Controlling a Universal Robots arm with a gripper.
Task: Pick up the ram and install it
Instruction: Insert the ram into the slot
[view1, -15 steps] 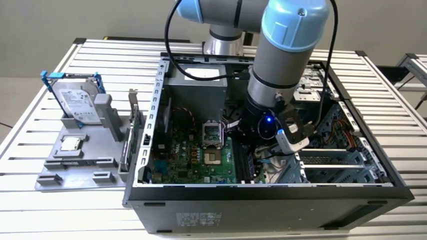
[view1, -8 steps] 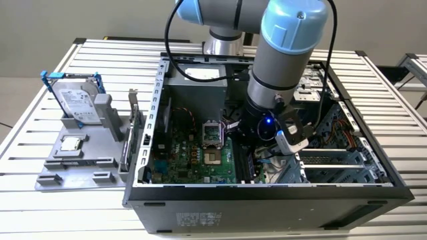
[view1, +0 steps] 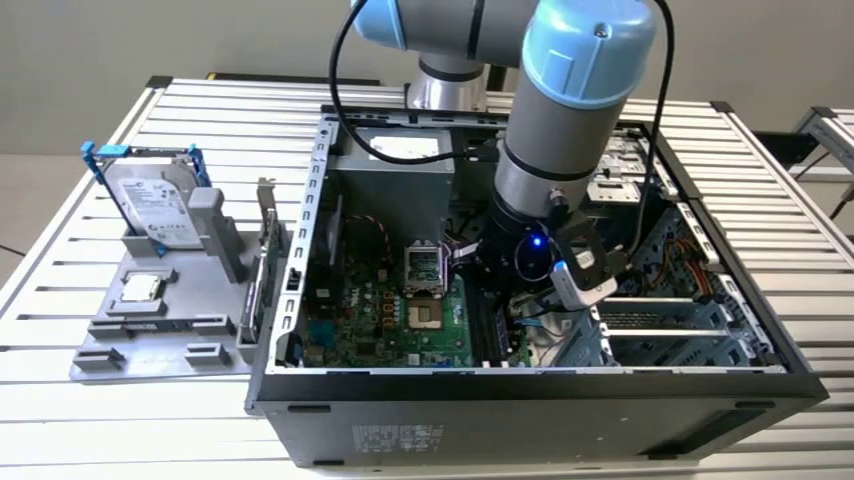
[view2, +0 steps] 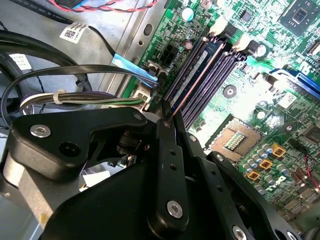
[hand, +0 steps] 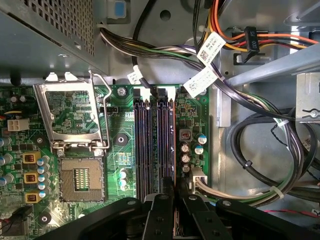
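Step in hand: installing, by my reading; the arm reaches down into the open black computer case (view1: 534, 385) on the slatted metal table (view1: 107, 420), over the green motherboard (view1: 387, 320)
Tool: the black two-finger tool (view2: 167, 117) sits low over the row of long black memory slots (hand: 155, 145), its fingers drawn close on a thin edge
Ram: the long thin circuit-board stick (view2: 192, 82) shows edge-on in the second wrist view, as a narrow reddish-brown line with a bluish face, running from the fingertips along the slots towards the white end latches (view2: 245, 42); it appears gripped at its near end
Seating: I cannot tell whether the stick is already down in a slot or just above it
Nearby parts: the open silver processor socket (hand: 75, 150) lies beside the slots; bundled cables (hand: 260, 165) run on the other side
Off to the side: a grey parts tray (view1: 174, 320) at the exterior view's left holds a silver hard drive with blue brackets (view1: 154, 205) and a small square silver chip (view1: 143, 288)
Next move calls for: keeping the stick parallel to its slot and pressing evenly, clear of the cables
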